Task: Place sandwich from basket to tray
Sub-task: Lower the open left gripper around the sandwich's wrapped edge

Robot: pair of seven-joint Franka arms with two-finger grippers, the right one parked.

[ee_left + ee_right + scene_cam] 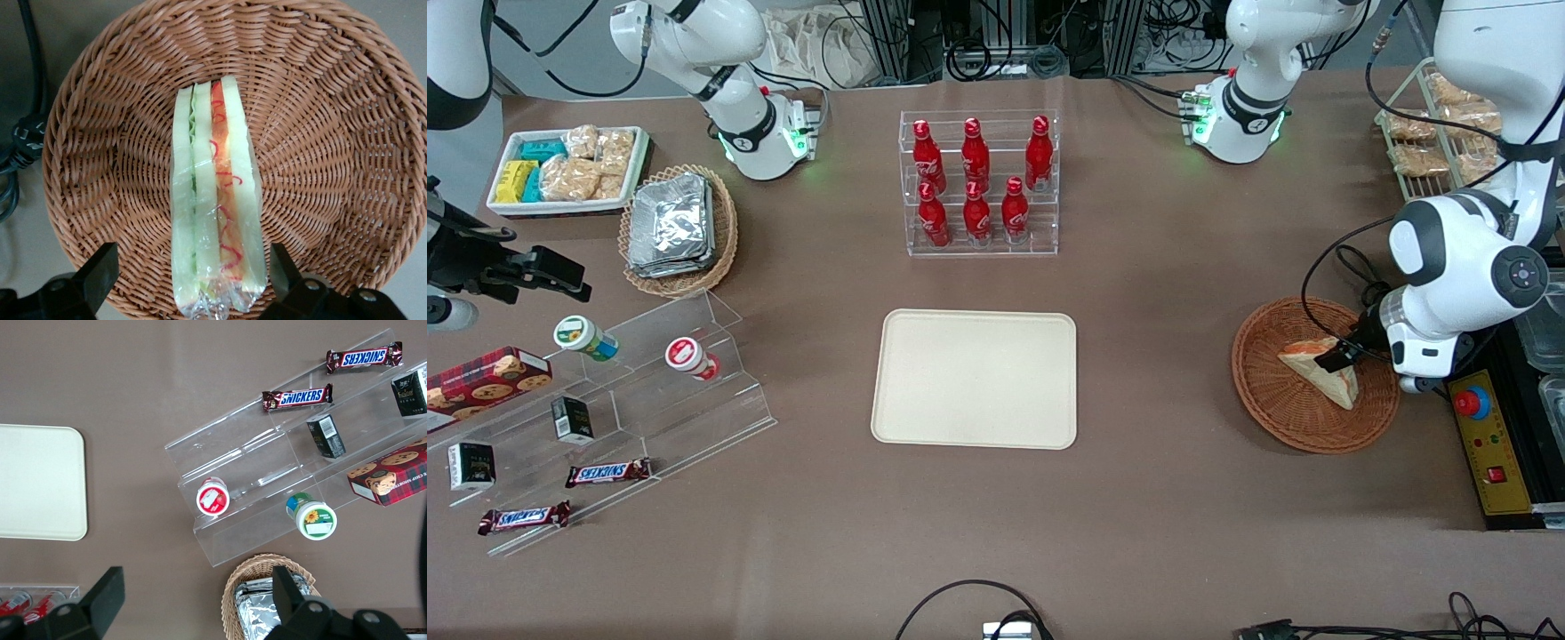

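My claw [190, 280] hangs low over the basket [1280, 404], at the right side of the front frame, with its two fingers [100, 270] spread wide. One finger stands on each side of the sandwich [213, 200], near its wrapped end, and there is a clear gap of wicker between the left finger and the bread, so I am holding nothing. In the front view my claw [1343, 354] sits right at the upper corner of the sandwich [1327, 378].

The sandwich lies inside the basket [333, 133], in clear wrap, edge up to my wrist camera: pale bread slices with a green layer and a red-orange layer between them. From the front it is a pale wedge with an orange-tan crust, lying near the middle of the basket.

The tray [975, 378] lies flat on the brown table [1156, 516] at the centre of the front frame, bare, well apart from the basket and toward the parked arm's end from it. Above the tray in that frame stands a clear rack of red bottles [978, 182].
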